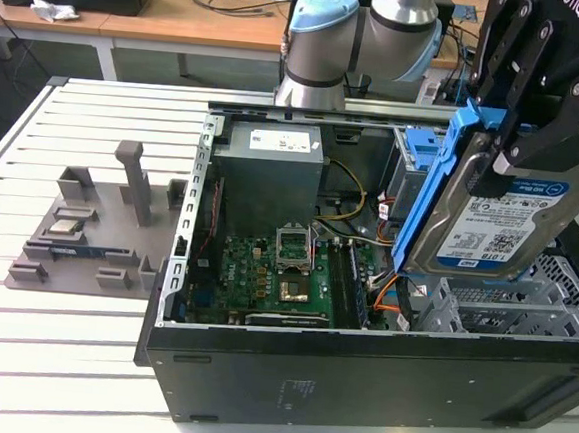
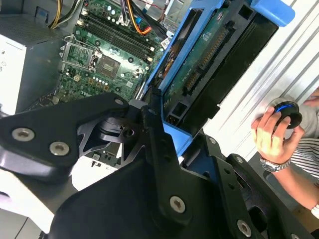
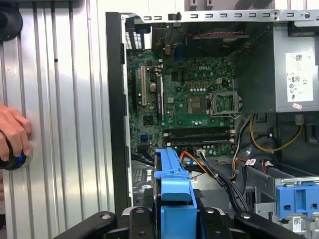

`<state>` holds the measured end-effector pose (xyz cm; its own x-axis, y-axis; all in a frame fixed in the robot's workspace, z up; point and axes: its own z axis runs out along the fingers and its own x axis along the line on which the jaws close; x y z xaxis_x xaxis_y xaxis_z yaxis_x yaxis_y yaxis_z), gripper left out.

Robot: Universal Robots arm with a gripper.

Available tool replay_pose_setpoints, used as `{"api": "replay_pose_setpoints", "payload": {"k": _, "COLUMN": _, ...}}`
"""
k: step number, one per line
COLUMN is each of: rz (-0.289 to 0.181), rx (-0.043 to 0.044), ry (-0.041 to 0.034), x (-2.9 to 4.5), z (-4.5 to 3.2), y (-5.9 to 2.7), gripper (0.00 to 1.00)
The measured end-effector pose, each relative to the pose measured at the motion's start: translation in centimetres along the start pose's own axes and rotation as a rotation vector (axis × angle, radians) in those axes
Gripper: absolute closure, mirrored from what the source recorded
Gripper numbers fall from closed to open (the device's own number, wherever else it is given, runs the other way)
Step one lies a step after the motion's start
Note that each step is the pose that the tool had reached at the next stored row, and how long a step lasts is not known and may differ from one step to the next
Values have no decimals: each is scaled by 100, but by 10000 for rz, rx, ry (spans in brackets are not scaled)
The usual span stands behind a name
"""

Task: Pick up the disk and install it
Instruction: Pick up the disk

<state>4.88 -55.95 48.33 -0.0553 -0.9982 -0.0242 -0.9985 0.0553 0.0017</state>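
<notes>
While the jaws clamp it near one end, the disk [image 1: 498, 221] hangs tilted in the air at the exterior view's right, over the open computer case [image 1: 357, 372]. Black fingers [image 1: 563, 123] press against its flat sides, one lying over the labelled face and the other behind it, so the jaws are closed on the disk with nothing else between them. The white-and-blue label faces the exterior camera, and the blue side rail [image 1: 426, 202] runs down the edge toward the exterior view's left. The disk's lower end sits just above the perforated metal drive cage [image 1: 508, 304]; whether the two touch cannot be told.

In the second wrist view the disk's underside [image 2: 209, 64] with its circuit board points away from the jaws, the blue frame wedged against a black finger [image 2: 154, 129]. In the first wrist view the blue rail [image 3: 174, 184] stands over the case interior, with the green motherboard [image 3: 184, 99] beyond it.

Beside the case on the slatted worktop [image 1: 58, 359], a person's hand [image 2: 271, 134] rests on a small round black device [image 2: 286, 112].
</notes>
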Motion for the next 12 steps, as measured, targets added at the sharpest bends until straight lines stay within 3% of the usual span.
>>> {"api": "replay_pose_setpoints", "payload": {"k": 9, "rz": 0, "rx": 0, "ry": 0, "x": 83, "z": 9, "y": -10, "gripper": 63}}
{"api": "replay_pose_setpoints", "payload": {"k": 12, "rz": -1, "rx": 0, "ry": 0, "x": 157, "z": 16, "y": -19, "gripper": 63}}
